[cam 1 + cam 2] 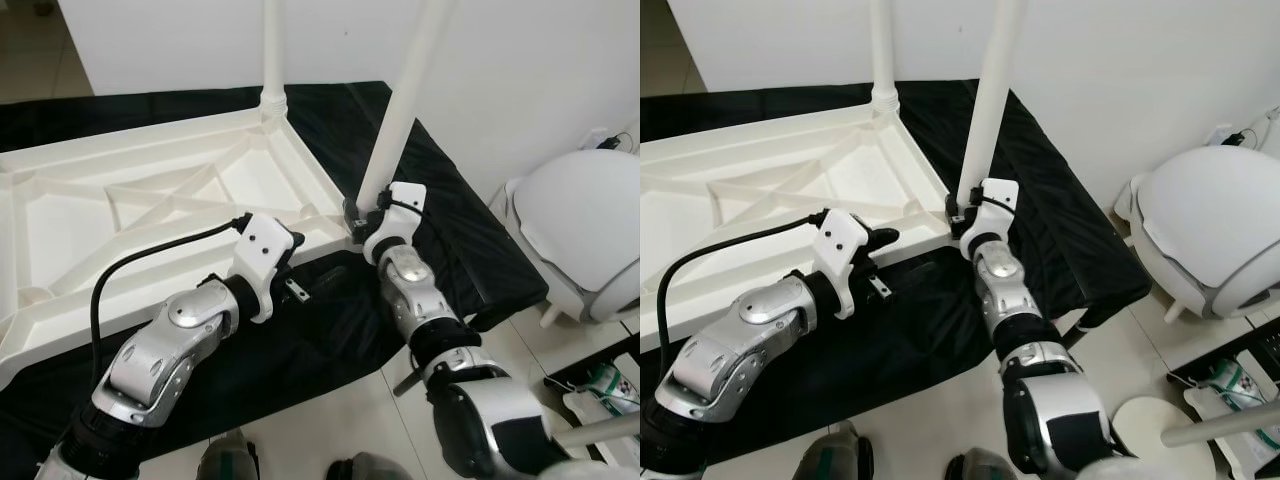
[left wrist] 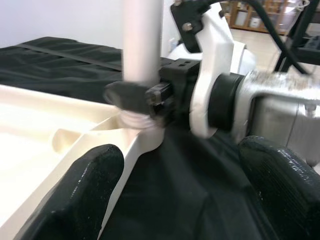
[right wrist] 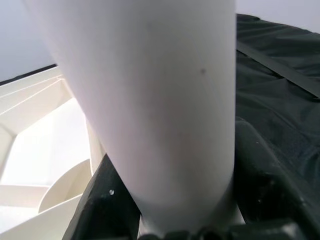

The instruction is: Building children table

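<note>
We count one tabletop [image 1: 150, 200], upside down on a black cloth [image 1: 330, 330], ribs facing up, long axis running 9-to-3 across the head view. Two white legs: far leg [image 1: 272, 50] stands upright in the back corner at 12; near leg [image 1: 405, 95] sits in the front corner, near centre, leaning slightly toward 1. Our right gripper [image 1: 362, 215] is clamped on the near leg just above its socket — the wrist view shows fingers either side of the tube. Our left gripper [image 1: 268, 232] is at 9 of that corner, fingers spread apart, holding nothing, just beside the tabletop's front edge. One white domed object [image 1: 585, 230] sits on the floor at 3.
</note>
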Robot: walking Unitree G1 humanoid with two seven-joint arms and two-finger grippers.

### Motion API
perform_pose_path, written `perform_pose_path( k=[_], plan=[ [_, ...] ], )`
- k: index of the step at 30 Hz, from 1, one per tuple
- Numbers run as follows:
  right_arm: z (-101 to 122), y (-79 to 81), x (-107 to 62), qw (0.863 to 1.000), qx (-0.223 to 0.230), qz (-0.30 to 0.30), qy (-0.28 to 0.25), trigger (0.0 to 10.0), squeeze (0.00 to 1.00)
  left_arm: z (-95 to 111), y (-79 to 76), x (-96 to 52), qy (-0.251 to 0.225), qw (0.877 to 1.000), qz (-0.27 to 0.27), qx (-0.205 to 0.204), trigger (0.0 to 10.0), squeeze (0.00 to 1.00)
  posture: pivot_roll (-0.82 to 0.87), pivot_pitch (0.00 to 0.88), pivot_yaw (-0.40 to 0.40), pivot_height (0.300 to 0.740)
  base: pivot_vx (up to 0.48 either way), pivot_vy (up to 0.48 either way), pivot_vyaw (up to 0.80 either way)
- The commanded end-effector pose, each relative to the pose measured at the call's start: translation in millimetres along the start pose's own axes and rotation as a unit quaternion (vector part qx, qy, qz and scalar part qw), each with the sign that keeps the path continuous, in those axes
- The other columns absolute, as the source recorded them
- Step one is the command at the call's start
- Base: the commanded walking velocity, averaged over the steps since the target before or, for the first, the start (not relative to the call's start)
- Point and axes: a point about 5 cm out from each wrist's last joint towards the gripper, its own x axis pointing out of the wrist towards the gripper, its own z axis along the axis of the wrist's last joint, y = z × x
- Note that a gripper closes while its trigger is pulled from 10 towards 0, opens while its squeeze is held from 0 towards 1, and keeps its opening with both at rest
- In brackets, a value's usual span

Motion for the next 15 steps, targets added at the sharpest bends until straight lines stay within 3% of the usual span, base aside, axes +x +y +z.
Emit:
perform_pose_path(
  k=[1,5,6,15],
  plan=[
    [-17,3.9,-6.3,0.999,-0.002,0.001,0.044,10.0,0.0,-1,-3.7,2.2,0.005,0.999,-0.032,-0.002,10.0,0.0,0.01,0.011,-0.066,0.74,0.0,0.0,0.0],
    [-12,5.6,-5.7,0.999,0.001,0.009,0.036,10.0,0.0,-1,-4.3,2.1,0.005,0.999,-0.032,-0.002,10.0,0.0,0.01,0.012,-0.07,0.74,0.0,0.0,0.0],
    [-10,2.6,-6.0,0.999,0.006,0.013,0.03,10.0,1.0,-1,-4.6,1.8,0.005,0.999,-0.032,-0.003,10.0,0.0,0.01,0.013,-0.071,0.74,0.0,0.0,0.0],
    [-1,-15.9,-10.9,0.999,0.015,0.03,0.005,10.0,1.0,-2,-5.4,1.5,0.005,1.0,-0.029,-0.005,10.0,0.0,0.01,0.016,-0.077,0.74,0.0,0.0,0.0]
  ],
)
